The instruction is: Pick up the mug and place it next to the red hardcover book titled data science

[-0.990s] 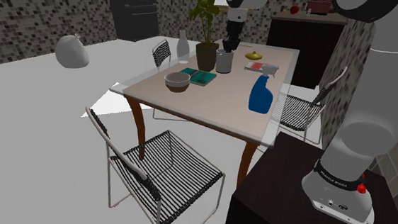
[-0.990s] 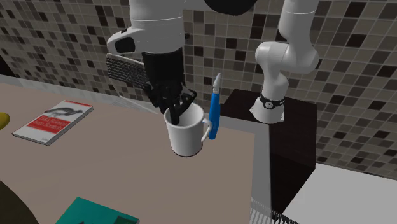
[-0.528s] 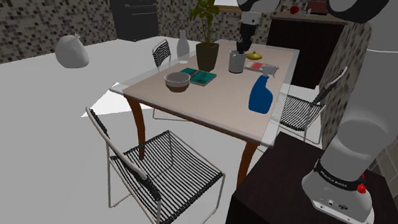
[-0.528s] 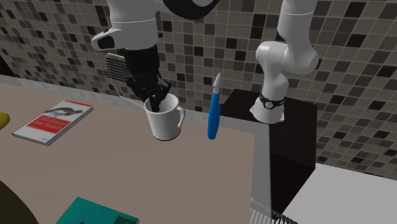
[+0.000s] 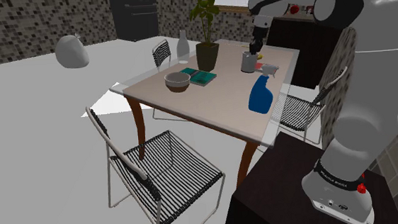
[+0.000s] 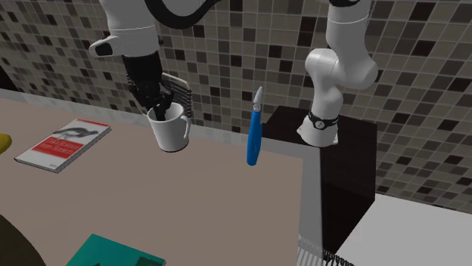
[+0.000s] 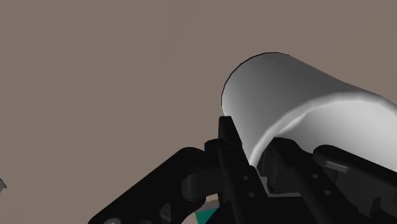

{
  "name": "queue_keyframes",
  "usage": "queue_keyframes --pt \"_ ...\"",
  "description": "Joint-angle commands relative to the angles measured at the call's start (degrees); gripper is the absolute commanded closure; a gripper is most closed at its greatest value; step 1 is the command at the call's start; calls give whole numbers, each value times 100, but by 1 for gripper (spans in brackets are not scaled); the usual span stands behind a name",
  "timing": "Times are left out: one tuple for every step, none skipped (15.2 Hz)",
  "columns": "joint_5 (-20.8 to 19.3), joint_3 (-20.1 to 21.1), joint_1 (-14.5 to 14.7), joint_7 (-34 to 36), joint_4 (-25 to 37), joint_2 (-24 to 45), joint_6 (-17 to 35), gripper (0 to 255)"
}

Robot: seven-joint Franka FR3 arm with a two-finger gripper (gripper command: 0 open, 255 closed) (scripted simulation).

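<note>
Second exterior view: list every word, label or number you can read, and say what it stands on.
Book: dark print on its cover, too blurred to read.
Arm's dark band: white marks, too small to read.
Mug and blue bottle: no text on them.
Nothing here can be quoted.

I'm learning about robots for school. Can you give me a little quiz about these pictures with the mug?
1. True or false: the gripper is open and empty.
2. What colour is the spray bottle? A red, B blue, C green.
3. Fill in: in the second exterior view, the book lies to the ____ of the mug.
Key: 1 false, it clasps the mug's rim; 2 B; 3 left.
</note>
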Motion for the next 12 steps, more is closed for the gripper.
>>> queue_keyframes --pt "88 -60 -208 -264 225 200 -63 255" --pt "137 -86 -315 -386 358 317 -100 255" --pt "186 -106 -427 -506 501 440 -141 255" --pt "236 -125 -541 -623 655 569 -187 255" --pt "286 -140 -658 -736 821 704 -238 255" --pt "337 -151 -780 -846 999 845 -294 255" --pt "388 -160 -906 -951 1191 994 -356 255" --pt "439 -165 -1035 -1052 1398 1149 -424 255" --pt "491 -168 -1169 -1149 1621 1313 -499 255" --pt "542 -166 -1308 -1240 1863 1486 -583 255" --pt "593 -161 -1452 -1324 2128 1670 -675 255" --pt "645 -152 -1602 -1402 2419 1867 -779 255"
